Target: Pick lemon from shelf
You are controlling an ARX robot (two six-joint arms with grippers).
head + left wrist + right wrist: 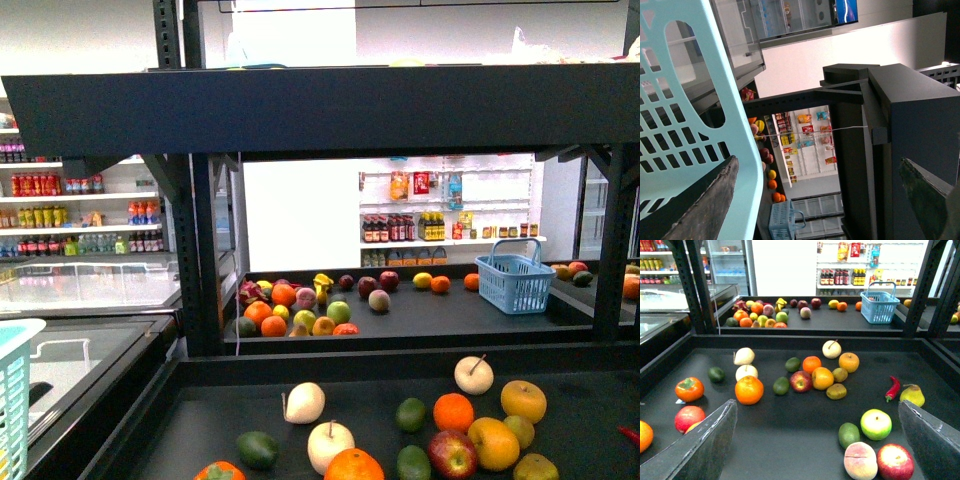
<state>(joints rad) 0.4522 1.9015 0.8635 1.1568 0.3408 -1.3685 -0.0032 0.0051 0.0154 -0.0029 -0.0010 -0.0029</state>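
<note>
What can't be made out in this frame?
Lemon: not identifiable; several small yellowish fruits look alike in the right wrist view.
Far fruit pile: too small, front view.
Left wrist view: pale blue basket blocks much of the scene.
Both arms: outside the front view.

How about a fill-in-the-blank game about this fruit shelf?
1. The basket on the far tier of the shelf is ___.
2. Beside the pear lies a ___ chili pepper.
3. The right gripper holds nothing; its fingers are ___.
Missing words: blue; red; open.
</note>
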